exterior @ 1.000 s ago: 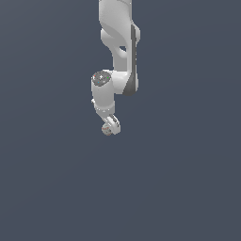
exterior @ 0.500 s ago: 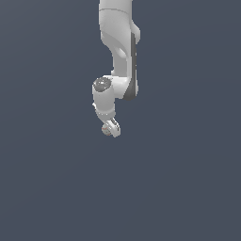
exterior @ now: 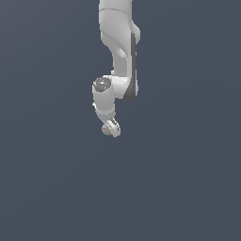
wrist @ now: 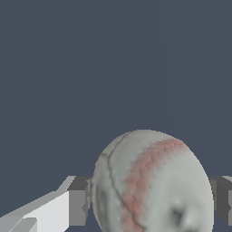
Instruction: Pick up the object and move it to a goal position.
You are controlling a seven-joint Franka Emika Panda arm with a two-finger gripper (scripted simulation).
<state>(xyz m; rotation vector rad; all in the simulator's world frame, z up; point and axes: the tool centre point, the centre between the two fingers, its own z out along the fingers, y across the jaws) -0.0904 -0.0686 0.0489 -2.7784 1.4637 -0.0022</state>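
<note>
Open dark surface (exterior: pixel 188 188) lies on every side of the arm (exterior: pixel 117 56); nothing stands in the way. Between the fingers (wrist: pixel 68 208), the ball (wrist: pixel 152 183) fills the gap

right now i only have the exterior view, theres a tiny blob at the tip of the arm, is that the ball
Observer: Yes. The wrist view shows a pale ball with a reddish stitched seam, a baseball.
Operator: are the jaws on it
Observer: A grey pad sits against each side of it, so the gripper looks shut on it.
Operator: anything under it
Observer: Behind the ball the wrist view shows only plain dark background.
</note>
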